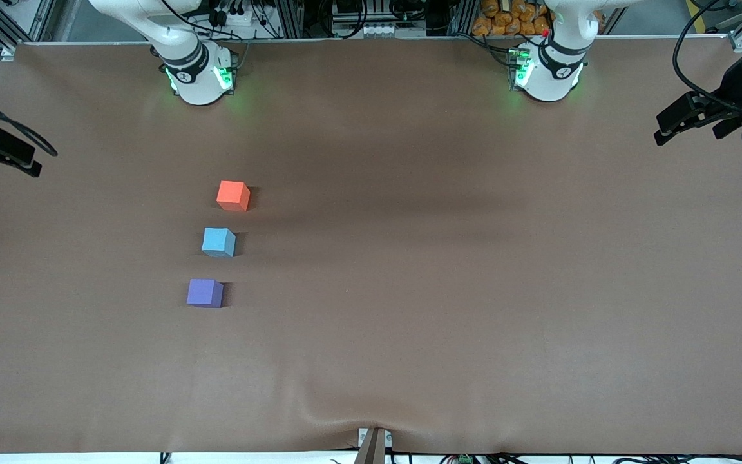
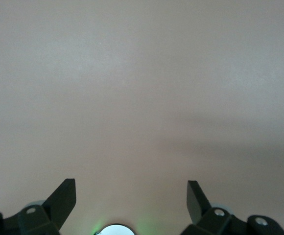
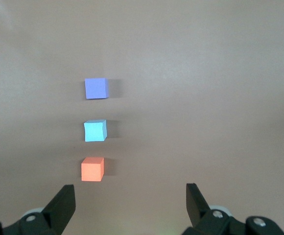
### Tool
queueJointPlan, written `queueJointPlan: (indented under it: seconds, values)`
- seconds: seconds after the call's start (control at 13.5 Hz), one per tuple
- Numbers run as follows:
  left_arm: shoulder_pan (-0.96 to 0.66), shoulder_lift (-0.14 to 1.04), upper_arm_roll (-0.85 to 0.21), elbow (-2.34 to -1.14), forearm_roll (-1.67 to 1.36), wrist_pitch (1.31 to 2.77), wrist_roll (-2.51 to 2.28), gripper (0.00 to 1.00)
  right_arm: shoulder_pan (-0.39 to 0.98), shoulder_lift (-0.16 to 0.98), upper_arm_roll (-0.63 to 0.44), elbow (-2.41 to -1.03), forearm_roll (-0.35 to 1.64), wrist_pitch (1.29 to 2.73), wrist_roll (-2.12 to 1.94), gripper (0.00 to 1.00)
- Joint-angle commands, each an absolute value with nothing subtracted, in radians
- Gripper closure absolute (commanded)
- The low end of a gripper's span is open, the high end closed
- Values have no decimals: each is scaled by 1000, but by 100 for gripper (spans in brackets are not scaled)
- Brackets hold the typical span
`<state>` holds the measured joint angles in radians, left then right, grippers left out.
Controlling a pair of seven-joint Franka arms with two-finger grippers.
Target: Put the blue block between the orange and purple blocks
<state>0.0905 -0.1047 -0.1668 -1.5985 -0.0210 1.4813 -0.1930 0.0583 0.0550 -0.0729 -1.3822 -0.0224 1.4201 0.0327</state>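
1. The small light sky-blue matte cube (image 1: 218, 242) rests on the brown surface (image 1: 448, 290), toward the right arm's end, and it lies already between the other two cubes, touching neither.
2. The bright orange-red matte cube (image 1: 233, 195) is farther from the front camera; the violet-purple matte cube (image 1: 204, 292) is nearer. The three make one slightly slanted line.
3. The right pincer (image 3: 130, 199) hangs at the edge of the surface with jaws wide and holds nothing; its arm is the closer one to the row.
4. The left pincer (image 2: 131, 198) waits over bare surface at its own end, also wide and empty.
5. In my judgement, the placing looks done.
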Motion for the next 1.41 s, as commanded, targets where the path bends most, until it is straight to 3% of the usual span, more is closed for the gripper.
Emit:
queueJointPlan:
  seconds: [0.0, 0.45, 1.34]
  values:
    - [100, -115, -167, -1591, -25, 1462, -172, 0, 52, -70, -69, -1600, -49, 1523, 11, 0]
    - [100, -114, -166, -1598, -34, 1450, -169, 0, 0, -15, -69, -1516, -31, 1516, -58, 0]
    - [100, -109, -167, -1594, -25, 1425, -138, 0, 2, -15, -67, -1514, -29, 1516, -86, 0]
